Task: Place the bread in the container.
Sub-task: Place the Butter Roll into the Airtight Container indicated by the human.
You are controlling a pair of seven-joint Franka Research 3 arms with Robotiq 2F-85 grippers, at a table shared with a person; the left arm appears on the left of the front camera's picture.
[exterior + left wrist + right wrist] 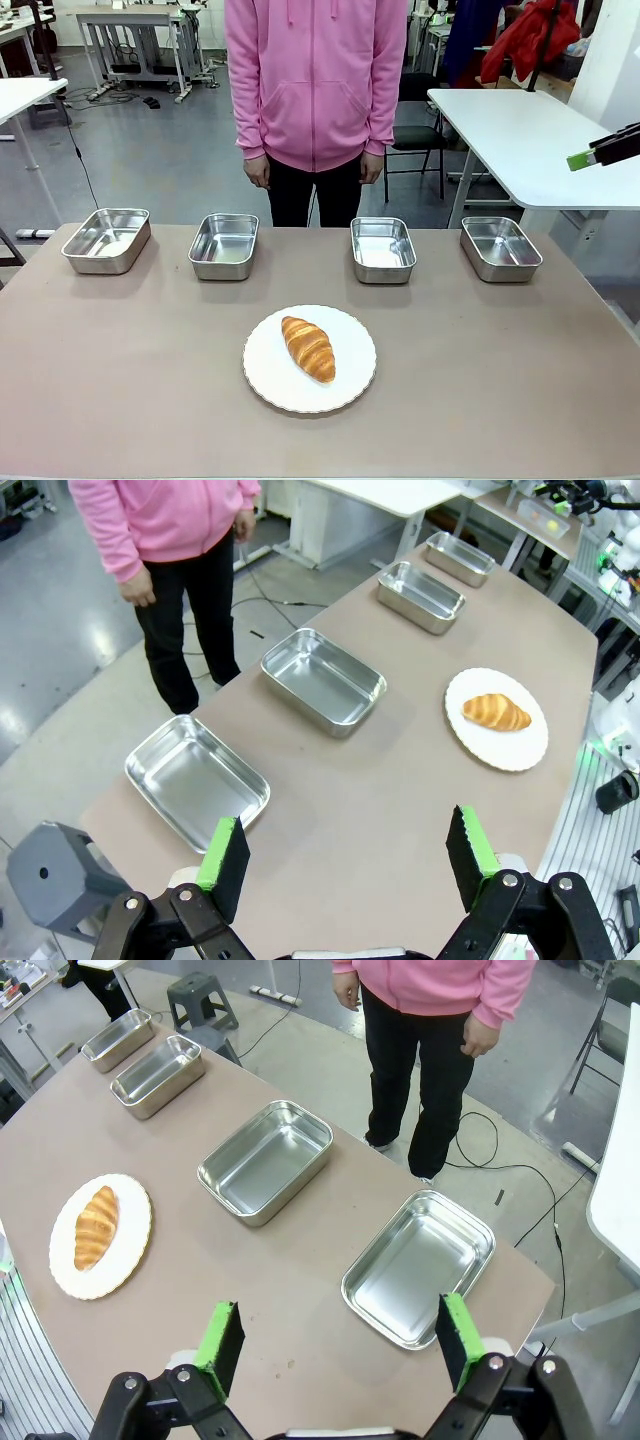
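Bread (308, 348) lies on white plate (265, 382), mid table (120, 400), near side. Four steel containers (383, 272) sit in a row beyond it, well apart from the plate. Above the table, left end effector (347, 852) is released, fingers wide apart — right end effector (340, 1338) likewise, grasping nothing. Person (316, 80) stands at far edge.

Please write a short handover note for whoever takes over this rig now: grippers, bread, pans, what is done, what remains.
Left gripper: open, empty, above the left end of the table.
Right gripper: open, empty, above the right end.
Golden-brown croissant: lies on the round white plate, near the table's middle.
Four shallow rectangular steel pans: in a row on the far side, all empty.
Done: nothing yet.
Left: grasp the croissant and put it in a pan; which pan cannot be told.
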